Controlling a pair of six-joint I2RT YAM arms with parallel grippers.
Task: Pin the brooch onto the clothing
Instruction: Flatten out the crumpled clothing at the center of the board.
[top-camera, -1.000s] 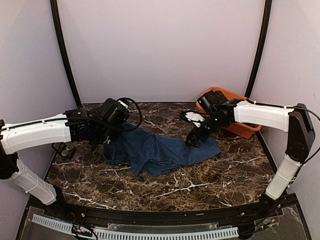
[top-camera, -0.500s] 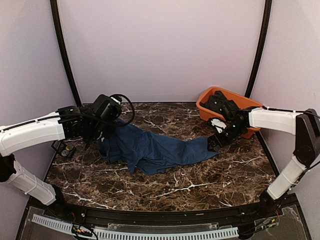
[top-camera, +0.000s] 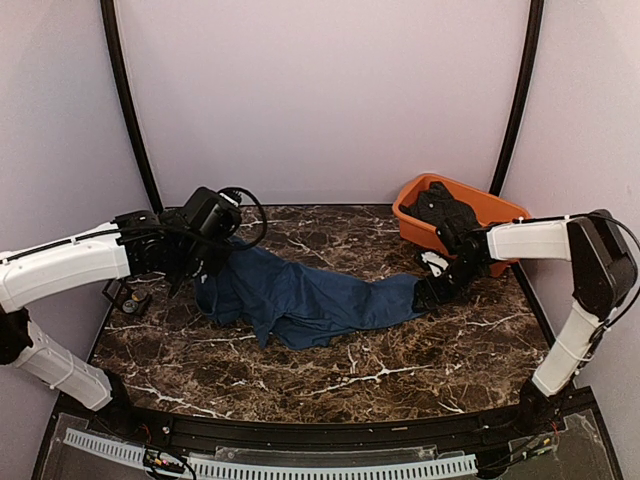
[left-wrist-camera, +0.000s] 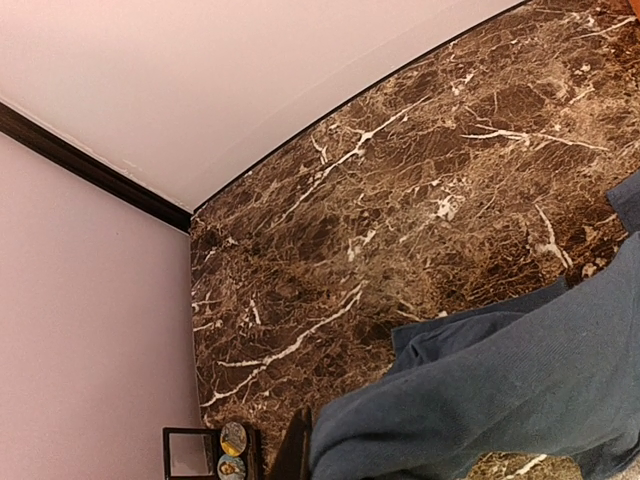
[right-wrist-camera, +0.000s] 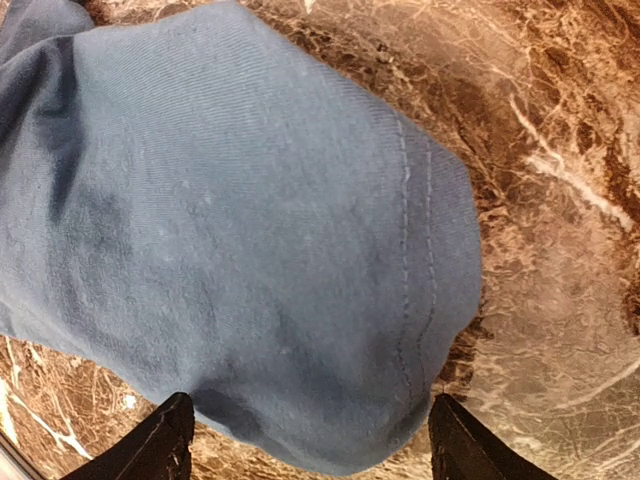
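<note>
Small case (left-wrist-camera: 225, 452): far left of the orange tub (top-camera: 412, 225), at the surface's (top-camera: 400, 370) left edge. It holds little round pieces; I cannot tell whether one is the brooch.
Left pincer (top-camera: 197, 268): well left of the tub, closed narrow, with the T-shirt's left end bunched up at its tips and raised off the surface.
T-shirt (top-camera: 310, 300): dark navy, lying rumpled and stretched across the middle of the surface, its right end reaching just below the tub.
Right pincer (top-camera: 432, 293): just in front of the tub, low over the shirt's right end. Its fingers (right-wrist-camera: 165, 445) stand wide, one on either side of a stitched hem, not clamped on it.
Tub: at the back right, with dark cloth heaped inside.
Done: the shirt is out on the surface and gripped at one end.
Left: taking hold of the right end, spreading the fabric flat, fetching the brooch and pinning it. No brooch shows on the shirt, so I judge the task is at an early stage.
</note>
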